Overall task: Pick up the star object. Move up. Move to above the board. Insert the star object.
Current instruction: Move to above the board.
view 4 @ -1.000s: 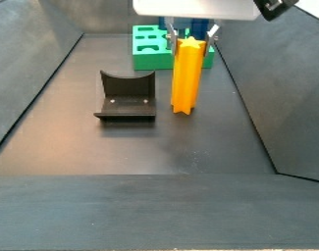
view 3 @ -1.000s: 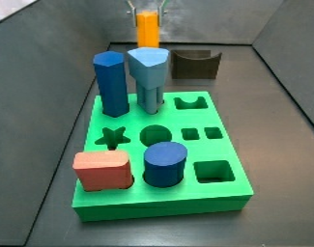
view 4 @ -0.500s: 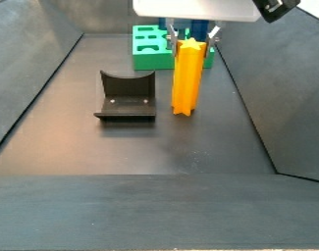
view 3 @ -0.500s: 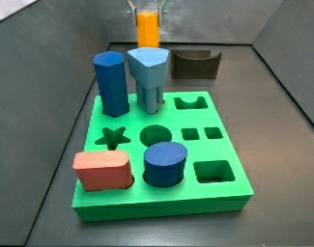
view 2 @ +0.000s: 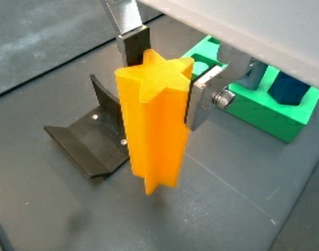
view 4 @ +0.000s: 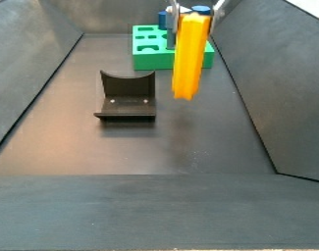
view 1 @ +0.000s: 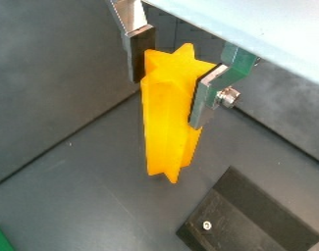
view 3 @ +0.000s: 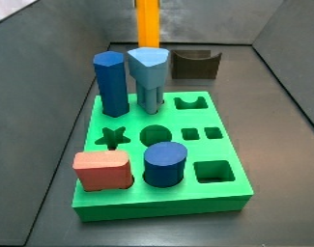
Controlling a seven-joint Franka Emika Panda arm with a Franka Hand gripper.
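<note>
The star object [view 1: 169, 123] is a tall orange-yellow ridged prism. My gripper [view 1: 173, 74] is shut on its upper end, one silver finger on each side, as both wrist views show [view 2: 159, 74]. The prism hangs upright, off the floor, in both side views [view 3: 148, 24] [view 4: 190, 54], behind the far edge of the board in one and in front of the board in the other. The board [view 3: 214, 200] is a thick green block. Its star hole [view 3: 114, 137] is open on the left side. The board also shows in a side view [view 4: 152, 57] and a wrist view [view 2: 273, 110].
On the board stand a blue hexagonal column [view 3: 110, 82], a grey-blue peg [view 3: 149, 77], a red block [view 3: 102, 171] and a dark blue cylinder [view 3: 164, 162]. A dark brown bracket with a curved edge lies on the floor beside the star object. Sloping grey walls enclose the floor.
The star object has gone straight up off the floor with my gripper still shut on it. Its lower end now hangs clear of the floor. Nothing else has moved.
</note>
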